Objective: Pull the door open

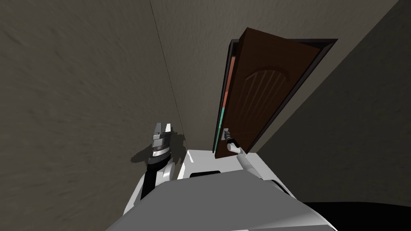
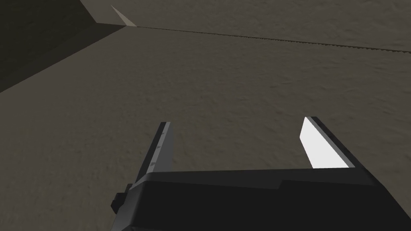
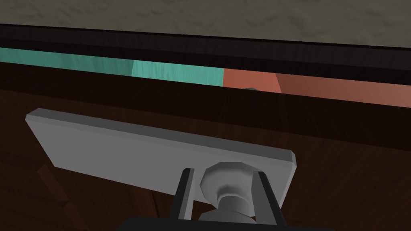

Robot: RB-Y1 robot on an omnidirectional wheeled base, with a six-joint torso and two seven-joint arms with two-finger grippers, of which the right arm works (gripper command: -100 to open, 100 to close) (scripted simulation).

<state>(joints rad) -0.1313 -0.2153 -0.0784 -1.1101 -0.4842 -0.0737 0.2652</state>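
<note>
Now: right jaws pinching grey knob (image 3: 226,182), brown door (image 1: 261,92) ajar; left jaws spread.

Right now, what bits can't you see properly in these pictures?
1. Behind the dark brown wooden door: in the head and right wrist views, the door hides everything but a teal and orange strip in the gap.
2. The grey round knob: in the right wrist view, fingers of the right gripper cover its sides, and the gripper's dark body hides its near end.
</note>
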